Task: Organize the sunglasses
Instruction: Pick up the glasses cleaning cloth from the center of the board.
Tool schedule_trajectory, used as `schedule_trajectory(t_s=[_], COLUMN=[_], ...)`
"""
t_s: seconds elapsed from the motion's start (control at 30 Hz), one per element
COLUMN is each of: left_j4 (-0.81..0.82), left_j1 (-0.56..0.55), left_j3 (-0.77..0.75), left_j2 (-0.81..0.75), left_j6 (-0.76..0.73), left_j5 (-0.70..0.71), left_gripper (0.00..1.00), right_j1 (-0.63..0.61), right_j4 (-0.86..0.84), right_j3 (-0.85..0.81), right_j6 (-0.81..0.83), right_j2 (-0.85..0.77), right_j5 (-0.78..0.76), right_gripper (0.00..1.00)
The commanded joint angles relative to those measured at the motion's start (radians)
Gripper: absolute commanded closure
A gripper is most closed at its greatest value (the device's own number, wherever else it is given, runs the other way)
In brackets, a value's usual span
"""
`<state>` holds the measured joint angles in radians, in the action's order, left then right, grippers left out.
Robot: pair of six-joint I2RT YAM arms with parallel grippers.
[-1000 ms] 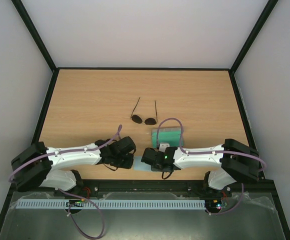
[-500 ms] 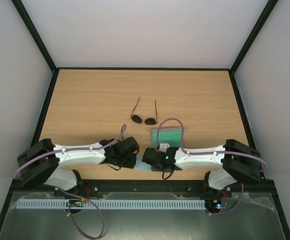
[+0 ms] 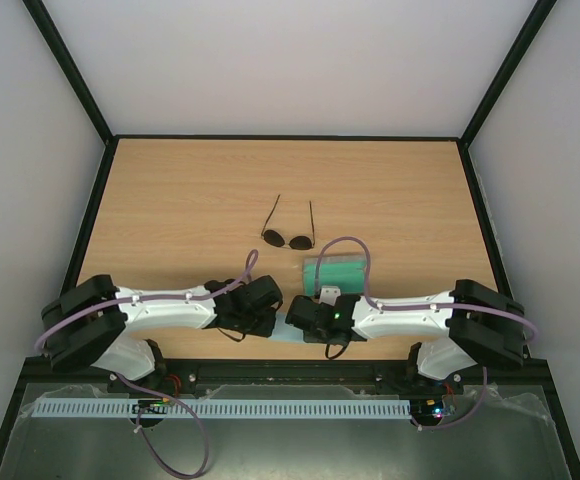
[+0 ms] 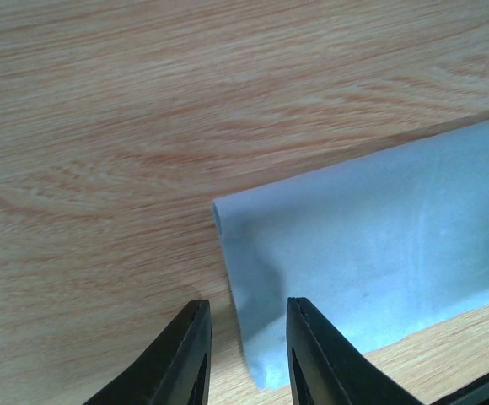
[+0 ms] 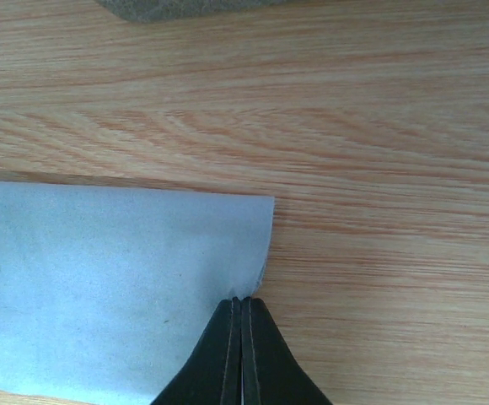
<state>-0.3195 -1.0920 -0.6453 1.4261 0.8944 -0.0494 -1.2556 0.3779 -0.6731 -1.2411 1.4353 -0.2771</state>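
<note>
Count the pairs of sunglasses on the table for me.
1. The sunglasses lie unfolded on the table, just beyond the case; the left arm and right arm could hide more.

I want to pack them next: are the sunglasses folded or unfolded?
Unfolded: both temple arms of the sunglasses stick out straight from the lenses.

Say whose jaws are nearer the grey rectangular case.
Right. The right jaws, shut on the light blue cloth, sit beside the grey case; the left jaws stand farther left, across the cloth.
</note>
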Motion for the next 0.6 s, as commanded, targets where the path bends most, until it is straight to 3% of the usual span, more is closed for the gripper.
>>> schedule_trajectory(t_s=[0.0,0.2,0.4,0.57], left_j4=[0.007,0.015,0.018,0.014], left_j1=[-0.014,-0.027,-0.032,-0.032], left_j3=[-0.012,-0.013,-0.004,-0.012], left_j2=[0.035,0.062,0.066,0.063], left_j6=[0.001,0.005,0.015,0.015], left_j5=[0.019,0.020,0.026,0.031], left_gripper=[0.74,0.81,0.97,0.98], right_j1=[0.005,0.005,0.005,0.005], right_j4=[0.017,0.013,0.009,0.005], right_j3=[0.027,0.035,0.039,0.040], right_j6=[-0.003,-0.003,-0.003,-0.001], right_j2=[-0.009,-0.016,-0.021,-0.025], right_j5=[0.013,0.015,0.016,0.018], right_gripper=[0.99,0.99,0.99,0.99])
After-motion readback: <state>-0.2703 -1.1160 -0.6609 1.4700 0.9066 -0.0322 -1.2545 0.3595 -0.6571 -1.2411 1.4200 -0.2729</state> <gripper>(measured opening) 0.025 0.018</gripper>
